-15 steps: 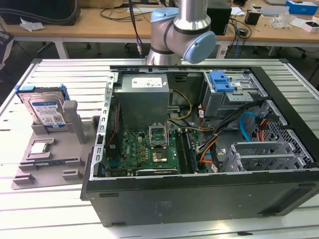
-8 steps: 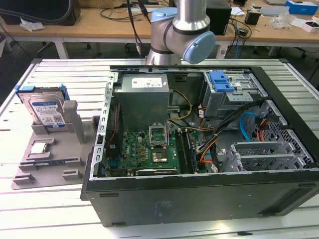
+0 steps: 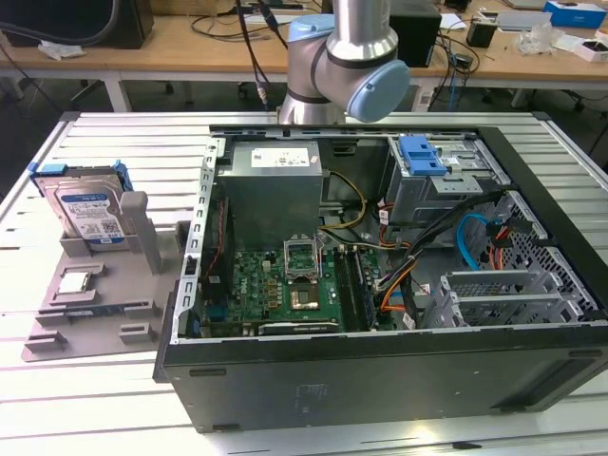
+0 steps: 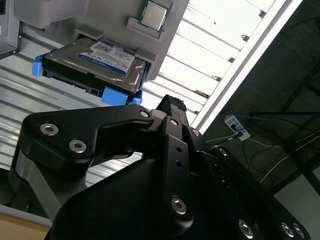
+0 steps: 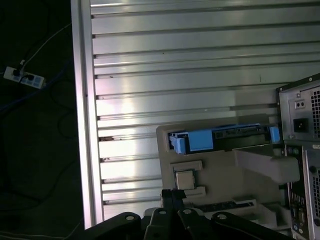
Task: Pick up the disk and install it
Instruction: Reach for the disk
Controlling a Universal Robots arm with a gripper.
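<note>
The disk (image 3: pixel 87 213) is a silver drive with a white-and-blue label in a blue carrier. It stands on edge in a slot of a grey holder (image 3: pixel 114 304) at the exterior view's left, beside the open computer case (image 3: pixel 380 370). In both wrist views the disk (image 4: pixel 97 62) (image 5: pixel 220 137) sits in that holder, some way from my gripper. My gripper (image 5: pixel 172 194) (image 4: pixel 172 104) is shut with nothing in it and hangs above the slatted table. My arm (image 3: pixel 337 57) rises behind the case.
A small square CPU chip (image 3: pixel 78 281) (image 4: pixel 153 15) (image 5: pixel 184 179) lies on the grey holder. A blue caddy (image 3: pixel 423 152) sits in the case's drive bay, among cables, a motherboard (image 3: pixel 285 285) and a power supply (image 3: pixel 275 185). The slatted table's edge (image 5: pixel 82 125) is near.
</note>
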